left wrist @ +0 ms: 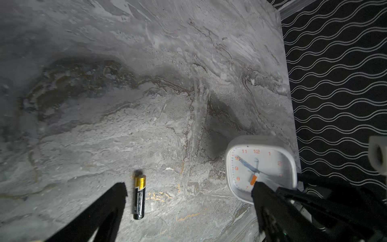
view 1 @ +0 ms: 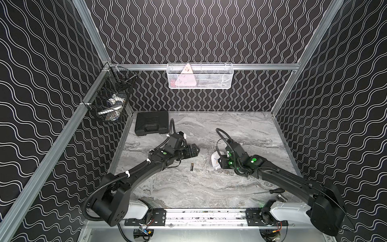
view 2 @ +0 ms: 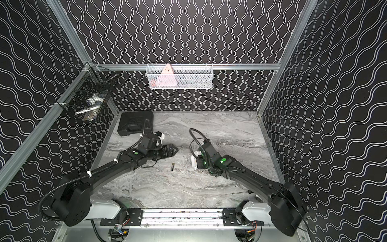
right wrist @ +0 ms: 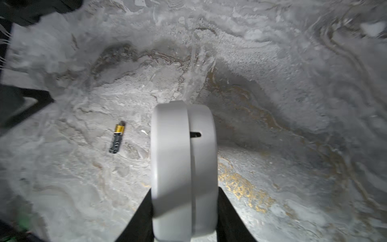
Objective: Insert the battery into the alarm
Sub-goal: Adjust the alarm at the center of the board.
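Note:
The battery (view 1: 191, 167) (view 2: 172, 167), black with a gold end, lies flat on the marble table between the two arms. In the left wrist view the battery (left wrist: 139, 197) sits just inside one finger of my left gripper (left wrist: 189, 187), which is open wide and empty. In both top views that left gripper (view 1: 194, 150) (view 2: 174, 149) hovers just behind the battery. My right gripper (right wrist: 184, 209) (view 1: 219, 163) is shut on the alarm (right wrist: 184, 167) (view 1: 215, 160) (view 2: 193, 161), a white clock held on edge. The alarm's face (left wrist: 260, 167) is turned toward the left arm.
A black plastic case (view 1: 151, 123) lies at the table's back left. A white mesh basket (view 1: 200, 76) hangs on the back wall and a black wire basket (view 1: 111, 100) on the left wall. A screwdriver (view 1: 272, 191) lies under the right arm near the front.

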Robot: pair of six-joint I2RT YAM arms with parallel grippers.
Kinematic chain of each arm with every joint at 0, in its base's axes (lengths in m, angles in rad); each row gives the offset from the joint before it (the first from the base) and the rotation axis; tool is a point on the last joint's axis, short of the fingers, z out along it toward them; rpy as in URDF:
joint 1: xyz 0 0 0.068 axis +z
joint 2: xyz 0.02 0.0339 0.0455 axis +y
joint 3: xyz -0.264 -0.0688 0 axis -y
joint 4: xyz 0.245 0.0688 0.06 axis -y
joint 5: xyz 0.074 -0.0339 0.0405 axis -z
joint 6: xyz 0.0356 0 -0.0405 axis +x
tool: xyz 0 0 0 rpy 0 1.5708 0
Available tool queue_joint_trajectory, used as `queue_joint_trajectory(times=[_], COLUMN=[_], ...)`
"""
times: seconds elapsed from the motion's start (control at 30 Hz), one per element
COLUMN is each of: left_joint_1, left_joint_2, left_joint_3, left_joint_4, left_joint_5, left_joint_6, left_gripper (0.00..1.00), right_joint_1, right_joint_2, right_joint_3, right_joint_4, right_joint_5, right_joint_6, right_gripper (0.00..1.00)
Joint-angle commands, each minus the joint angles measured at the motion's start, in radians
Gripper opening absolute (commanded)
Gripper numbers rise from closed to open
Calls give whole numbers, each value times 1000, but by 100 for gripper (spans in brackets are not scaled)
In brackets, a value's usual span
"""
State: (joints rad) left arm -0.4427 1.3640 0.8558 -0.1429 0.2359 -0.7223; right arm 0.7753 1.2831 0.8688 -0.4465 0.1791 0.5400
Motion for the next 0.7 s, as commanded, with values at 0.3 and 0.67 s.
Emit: queue_joint_trajectory(times=[0.3, 0.67], left_joint_1=[143, 173], left_joint_2=[-92, -101], left_joint_3=[44, 87], left_joint_4=[-201, -281], left_joint_5=[-30, -90], left_joint_6=[1, 50], left_gripper=[99, 99], right_joint_1=[242, 329], right_joint_2=[340, 524], right_joint_3=[299, 329], right_joint_4=[-353, -337], right_joint_5=[675, 814], right_joint_6=[-143, -235], right_gripper=[35, 35])
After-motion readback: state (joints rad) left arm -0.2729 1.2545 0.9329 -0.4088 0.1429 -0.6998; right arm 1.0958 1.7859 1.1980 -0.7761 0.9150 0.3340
